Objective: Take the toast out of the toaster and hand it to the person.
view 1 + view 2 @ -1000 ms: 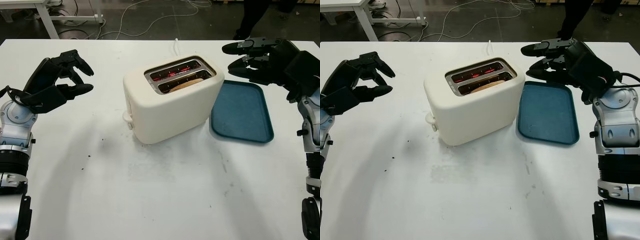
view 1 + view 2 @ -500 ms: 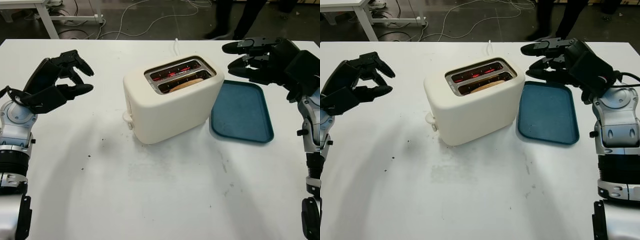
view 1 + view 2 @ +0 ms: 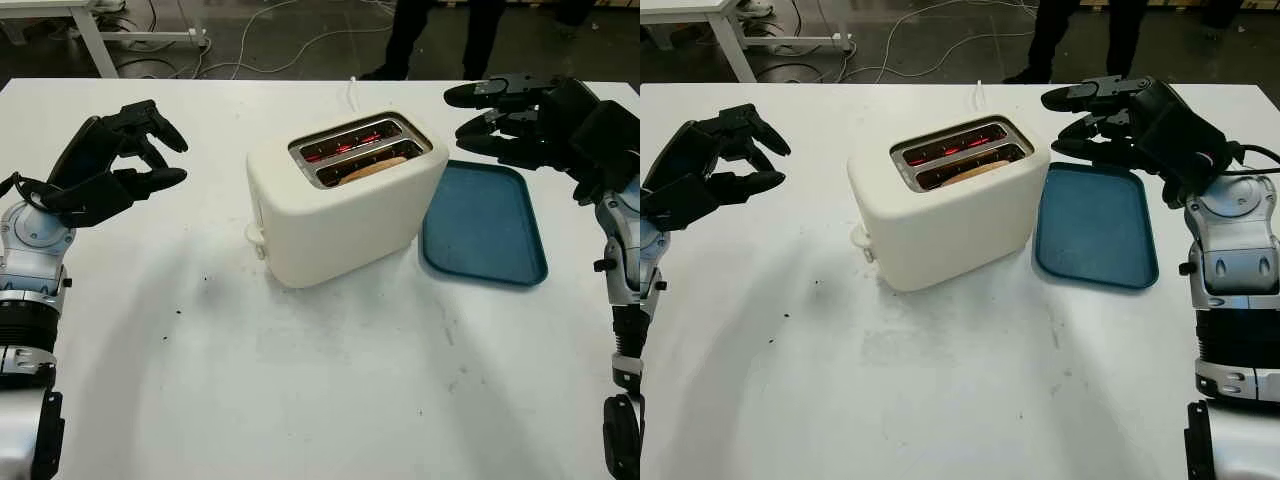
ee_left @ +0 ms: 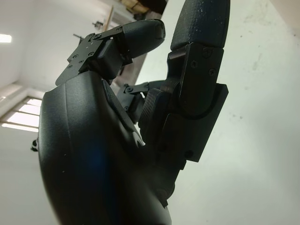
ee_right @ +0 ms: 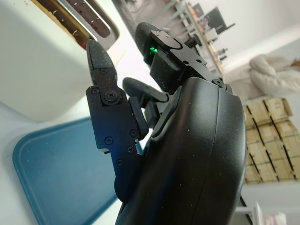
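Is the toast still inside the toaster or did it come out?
Still inside. The tan toast slice sits low in the near slot of the cream plastic toaster, and neither robot hand is touching it.

A white table (image 3: 300,400) takes most of the scene; its top has small dark crumbs and some scuff marks. Behind its far edge the floor (image 3: 270,50) is dark, and light cables (image 3: 300,35) run across it. At the far left stands another table with white legs (image 3: 95,40). A person in dark trousers (image 3: 440,35) stands on the floor beyond the table. In the right wrist view, stacked cardboard boxes (image 5: 272,136) and desks (image 5: 197,18) are seen far away.
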`<state>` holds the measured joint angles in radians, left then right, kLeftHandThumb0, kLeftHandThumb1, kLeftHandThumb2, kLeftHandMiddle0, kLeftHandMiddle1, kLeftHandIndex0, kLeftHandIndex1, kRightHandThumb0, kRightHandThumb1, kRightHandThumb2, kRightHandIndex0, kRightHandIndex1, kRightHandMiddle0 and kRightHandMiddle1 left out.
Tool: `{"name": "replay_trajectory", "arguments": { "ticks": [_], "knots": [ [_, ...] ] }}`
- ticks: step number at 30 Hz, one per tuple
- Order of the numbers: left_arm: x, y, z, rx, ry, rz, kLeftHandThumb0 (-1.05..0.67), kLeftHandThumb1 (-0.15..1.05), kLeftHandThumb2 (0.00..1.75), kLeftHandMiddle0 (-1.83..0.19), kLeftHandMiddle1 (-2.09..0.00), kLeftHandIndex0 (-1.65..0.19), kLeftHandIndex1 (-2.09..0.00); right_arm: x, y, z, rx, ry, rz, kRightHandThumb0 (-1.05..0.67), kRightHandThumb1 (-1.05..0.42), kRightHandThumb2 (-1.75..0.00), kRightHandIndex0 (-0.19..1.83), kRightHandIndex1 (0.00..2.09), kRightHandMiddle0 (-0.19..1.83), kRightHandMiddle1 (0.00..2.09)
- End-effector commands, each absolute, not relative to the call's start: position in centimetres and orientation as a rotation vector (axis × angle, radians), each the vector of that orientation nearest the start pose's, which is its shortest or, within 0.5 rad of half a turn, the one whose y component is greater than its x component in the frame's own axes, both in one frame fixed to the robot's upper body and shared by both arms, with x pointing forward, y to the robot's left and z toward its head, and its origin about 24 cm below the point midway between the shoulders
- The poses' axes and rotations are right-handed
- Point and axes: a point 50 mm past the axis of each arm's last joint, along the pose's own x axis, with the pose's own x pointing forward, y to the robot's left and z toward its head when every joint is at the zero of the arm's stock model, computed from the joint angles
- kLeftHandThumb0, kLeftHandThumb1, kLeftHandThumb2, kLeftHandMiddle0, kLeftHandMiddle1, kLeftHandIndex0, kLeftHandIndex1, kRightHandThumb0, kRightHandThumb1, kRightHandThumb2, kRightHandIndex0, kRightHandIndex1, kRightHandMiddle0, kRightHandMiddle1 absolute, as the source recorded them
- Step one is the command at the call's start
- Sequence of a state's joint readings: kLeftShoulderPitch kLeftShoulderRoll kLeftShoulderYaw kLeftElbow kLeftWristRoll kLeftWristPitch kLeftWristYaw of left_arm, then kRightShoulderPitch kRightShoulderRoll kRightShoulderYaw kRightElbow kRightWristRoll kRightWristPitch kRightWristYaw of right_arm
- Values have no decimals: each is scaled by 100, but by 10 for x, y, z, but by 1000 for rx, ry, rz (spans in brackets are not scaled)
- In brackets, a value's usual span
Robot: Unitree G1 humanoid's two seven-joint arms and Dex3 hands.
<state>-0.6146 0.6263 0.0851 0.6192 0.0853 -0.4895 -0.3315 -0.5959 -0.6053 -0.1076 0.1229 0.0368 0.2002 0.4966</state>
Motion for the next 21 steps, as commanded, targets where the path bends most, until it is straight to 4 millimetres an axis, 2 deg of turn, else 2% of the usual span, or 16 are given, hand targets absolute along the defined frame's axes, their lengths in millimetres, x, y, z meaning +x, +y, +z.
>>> {"name": "replay_trajectory", "arguments": {
  "ticks": [1,21],
  "knots": [
    [342,263,179,717,-405,-197,-105,92,23,-63,-135,-46,-136,334,-234,218,-559,-220,302,-35,-86,0,43,96,79,3],
    [342,263,179,727,-414,-200,-105,92,25,-62,-136,-45,-135,335,-234,218,-558,-219,300,-34,-86,0,42,97,78,3]
  ]
}}
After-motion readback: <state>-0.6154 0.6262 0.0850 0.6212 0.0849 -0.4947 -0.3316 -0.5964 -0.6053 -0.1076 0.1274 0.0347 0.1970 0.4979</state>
